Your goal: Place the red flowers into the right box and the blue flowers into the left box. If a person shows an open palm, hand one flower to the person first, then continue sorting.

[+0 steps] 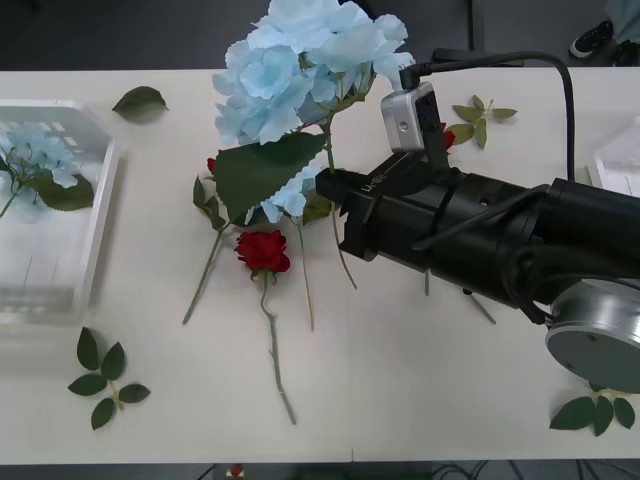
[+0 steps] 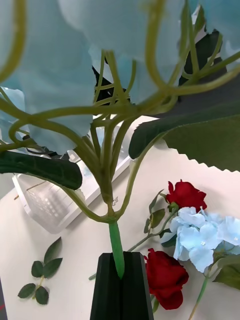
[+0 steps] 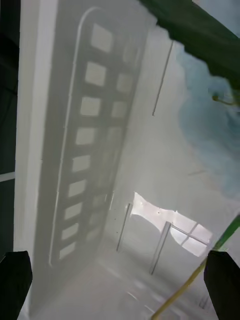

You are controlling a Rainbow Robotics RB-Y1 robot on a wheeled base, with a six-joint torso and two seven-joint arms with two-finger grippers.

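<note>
My right gripper (image 1: pixel 330 188) reaches in from the right and is shut on the green stem of a blue flower (image 1: pixel 300 70), held up above the table's middle; its black fingers (image 2: pixel 107 295) pinch the stem (image 2: pixel 116 245). Below it lie a red flower (image 1: pixel 263 250), a second red bloom (image 2: pixel 186 194) and another blue flower (image 2: pixel 205 235). The left box (image 1: pixel 100 215) at the far left holds one blue flower (image 1: pixel 35 160). My left gripper (image 3: pixel 119 285) hangs open over the left box's floor (image 3: pixel 90 150). A corner of the right box (image 1: pixel 622 160) shows at the right edge.
Loose green leaf sprigs lie at the front left (image 1: pixel 103 380), the front right (image 1: pixel 598 410), the back left (image 1: pixel 140 98) and the back right (image 1: pixel 480 112). Bare stems (image 1: pixel 305 275) cross the table's middle. My right arm (image 1: pixel 500 240) spans the right half of the table.
</note>
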